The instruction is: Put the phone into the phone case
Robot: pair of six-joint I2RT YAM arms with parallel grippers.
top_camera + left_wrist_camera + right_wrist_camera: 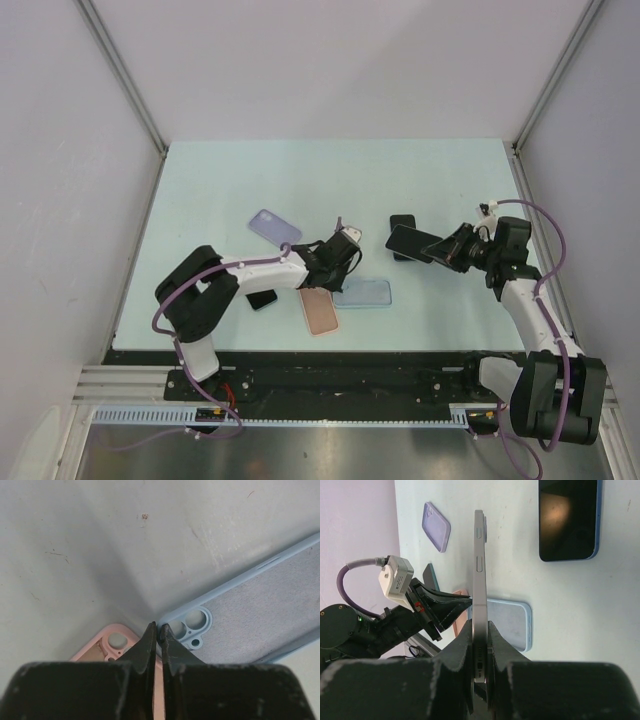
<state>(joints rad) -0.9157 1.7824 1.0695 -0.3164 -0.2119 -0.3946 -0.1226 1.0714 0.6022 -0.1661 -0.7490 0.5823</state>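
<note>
Clamping a slim, pale-silver phone (479, 580) by its bottom end, the right gripper (479, 630) holds it edge-on, off the pale-green table (450, 180), beyond and to the right of the light-blue soft-lined phone case (363, 293). That case lies flat, open side up. The left gripper (156, 630) has its jaws pinched on the case's rim at the camera-cutout corner. A pink phone case (319, 310) lies just beside that corner, a lilac phone case (274, 227) well beyond it to the left, and a black-screened phone (568, 520) flat beyond it to the right.
</note>
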